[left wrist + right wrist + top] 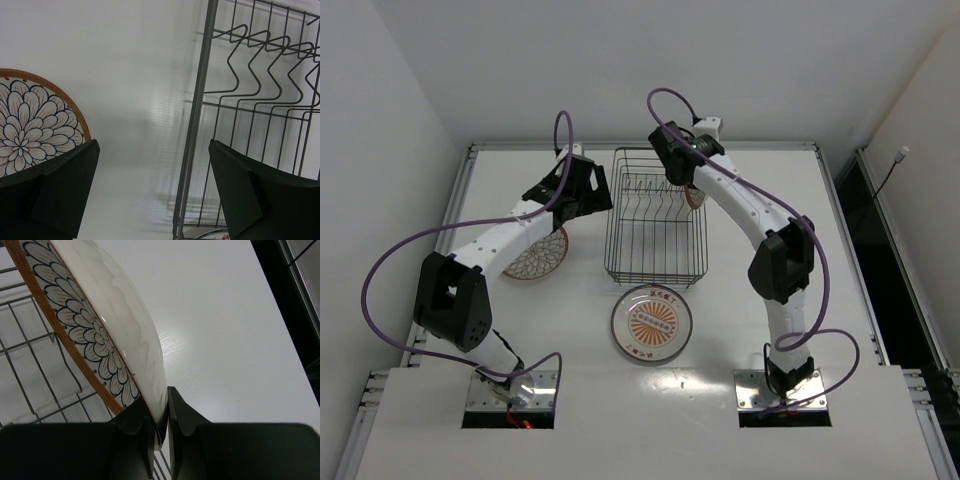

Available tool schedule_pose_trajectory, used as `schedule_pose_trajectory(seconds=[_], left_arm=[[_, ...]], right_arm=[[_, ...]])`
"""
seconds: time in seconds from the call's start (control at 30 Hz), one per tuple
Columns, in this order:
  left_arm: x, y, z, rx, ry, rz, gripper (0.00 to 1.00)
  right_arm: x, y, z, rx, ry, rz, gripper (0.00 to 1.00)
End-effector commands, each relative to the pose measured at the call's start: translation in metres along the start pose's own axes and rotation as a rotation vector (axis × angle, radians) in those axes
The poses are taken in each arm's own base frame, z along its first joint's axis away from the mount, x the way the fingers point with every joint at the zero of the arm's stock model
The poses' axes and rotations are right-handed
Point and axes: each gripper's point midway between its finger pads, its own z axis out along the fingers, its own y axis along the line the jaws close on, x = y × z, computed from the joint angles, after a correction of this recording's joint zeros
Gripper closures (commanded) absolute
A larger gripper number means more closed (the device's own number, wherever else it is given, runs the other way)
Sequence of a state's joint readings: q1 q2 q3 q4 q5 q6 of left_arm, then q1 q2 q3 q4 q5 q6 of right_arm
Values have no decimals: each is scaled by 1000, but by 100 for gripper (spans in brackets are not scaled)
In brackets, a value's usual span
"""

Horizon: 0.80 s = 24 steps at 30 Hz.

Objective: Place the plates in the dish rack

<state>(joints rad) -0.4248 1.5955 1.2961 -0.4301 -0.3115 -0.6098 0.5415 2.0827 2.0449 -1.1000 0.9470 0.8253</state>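
Held plate (100,325): on edge at the dish rack's (607,240) far right corner, rim pinched by the right gripper (160,425); upright, probably to slot between prongs.
Sunburst plate (652,323): flat, just before the rack.
Petal plate (538,258): flat, left of the rack.
Left gripper (152,150): wide, empty, beside the rack's left wall.

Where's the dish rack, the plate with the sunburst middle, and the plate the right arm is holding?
dish rack (655,245): top view, its bare wire floor.
sunburst plate (652,323): top view, the centre of its pattern.
held plate (125,325): right wrist view, its plain white back.
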Motion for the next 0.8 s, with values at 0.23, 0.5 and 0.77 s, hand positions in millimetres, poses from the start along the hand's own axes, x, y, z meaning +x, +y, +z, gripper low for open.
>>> schedule_pose_trajectory(seconds=[0.23,0.5,0.77], left_arm=[[-11,-3,-1,8,-28,-4,11],[-10,-4,-2,17,-22,-4,11],[-11,-6,-3,26,-18,-4,11]], right_arm=[[-17,19,-26,44,-139,82,100],[26,58,-31,-2,-118,12,82],[50,69,-39,-18,-104,-15,65]])
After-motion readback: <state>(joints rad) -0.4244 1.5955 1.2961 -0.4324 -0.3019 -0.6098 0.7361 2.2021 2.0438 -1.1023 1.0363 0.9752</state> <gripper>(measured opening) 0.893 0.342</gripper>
